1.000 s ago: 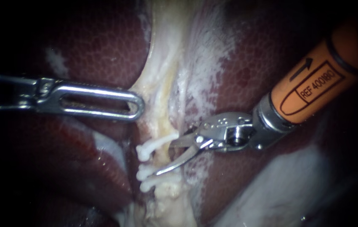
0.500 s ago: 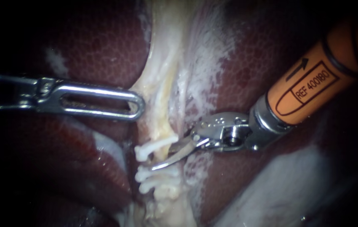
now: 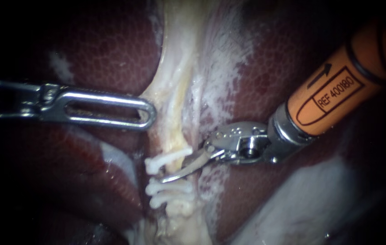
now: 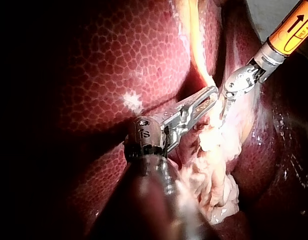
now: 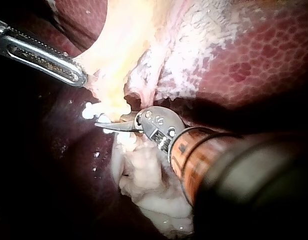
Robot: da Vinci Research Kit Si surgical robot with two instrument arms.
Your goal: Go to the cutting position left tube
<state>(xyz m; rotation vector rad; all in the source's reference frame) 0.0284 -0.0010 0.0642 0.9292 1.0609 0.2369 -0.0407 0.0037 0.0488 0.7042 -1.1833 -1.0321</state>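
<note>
A pale tube [image 3: 174,136] runs down between the dark red liver lobes [image 3: 111,50]. It carries one white clip [image 3: 165,159] above and two white clips [image 3: 168,187] below. My right instrument [image 3: 177,168] comes in from the right on an orange shaft. Its thin blades are open and straddle the tube in the gap between the upper and lower clips; the lower blade lies across the tube. My left instrument [image 3: 149,114] is shut on the edge of the pale tissue beside the tube, above the clips. The right wrist view shows the blades [image 5: 108,126] at the clips [image 5: 88,111].
Liver lies on both sides of the pale strip. Frothy white tissue [image 3: 220,68] covers the liver to the right of the tube. A lump of pale fatty tissue [image 4: 213,170] sits below the clips. The left wrist view shows both instruments' tips [image 4: 196,106] close together.
My right instrument has moved left, further onto the tube, and its blades stand narrower, the lower blade now between the clips. The left instrument has held still.
</note>
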